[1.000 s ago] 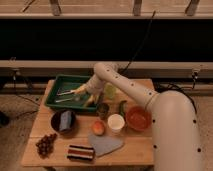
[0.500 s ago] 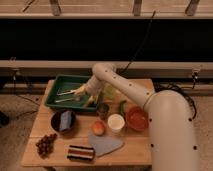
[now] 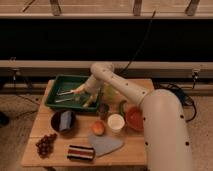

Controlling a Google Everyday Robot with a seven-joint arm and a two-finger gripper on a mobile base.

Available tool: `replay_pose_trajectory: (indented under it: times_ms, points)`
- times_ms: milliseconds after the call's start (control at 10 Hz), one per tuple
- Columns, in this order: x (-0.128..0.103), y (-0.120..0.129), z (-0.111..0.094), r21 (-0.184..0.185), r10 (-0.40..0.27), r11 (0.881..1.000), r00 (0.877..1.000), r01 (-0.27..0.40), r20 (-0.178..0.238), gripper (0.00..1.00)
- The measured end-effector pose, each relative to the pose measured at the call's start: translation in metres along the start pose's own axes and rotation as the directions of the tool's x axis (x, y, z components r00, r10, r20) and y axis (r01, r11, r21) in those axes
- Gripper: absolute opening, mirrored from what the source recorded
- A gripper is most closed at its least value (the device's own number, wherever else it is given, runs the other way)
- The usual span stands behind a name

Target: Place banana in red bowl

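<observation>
My gripper (image 3: 83,97) hangs over the right end of the green tray (image 3: 59,82) at the back left of the table. I cannot tell the banana apart from the pale gripper; it does not show anywhere else on the table. The red bowl (image 3: 134,119) stands to the right of the gripper, near the table's right side, beside the white cup (image 3: 116,122). My arm reaches in from the lower right and arcs over the bowl, hiding part of it.
The tray holds utensils (image 3: 65,92). A dark cup (image 3: 103,110) and a green pepper-like thing (image 3: 122,106) sit between tray and bowl. In front are an orange fruit (image 3: 98,128), a dark bowl (image 3: 63,121), grapes (image 3: 45,144), a striped block (image 3: 80,152) and a grey cloth (image 3: 105,144).
The gripper has shifted slightly left, further over the tray. The things on the table have not moved.
</observation>
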Motion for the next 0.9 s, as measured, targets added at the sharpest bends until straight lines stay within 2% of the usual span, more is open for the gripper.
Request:
replay_pose_trajectory:
  times_ms: [700,800,900]
  points:
    - [0.014,0.004,0.002,-0.032,-0.031,0.999,0.999,0.03,-0.023,0.8]
    - [0.015,0.003,0.002,-0.036,-0.037,0.999,0.999,0.036,-0.025,0.78]
    - [0.016,0.003,0.002,-0.042,-0.044,0.998,0.999,0.043,-0.027,0.7]
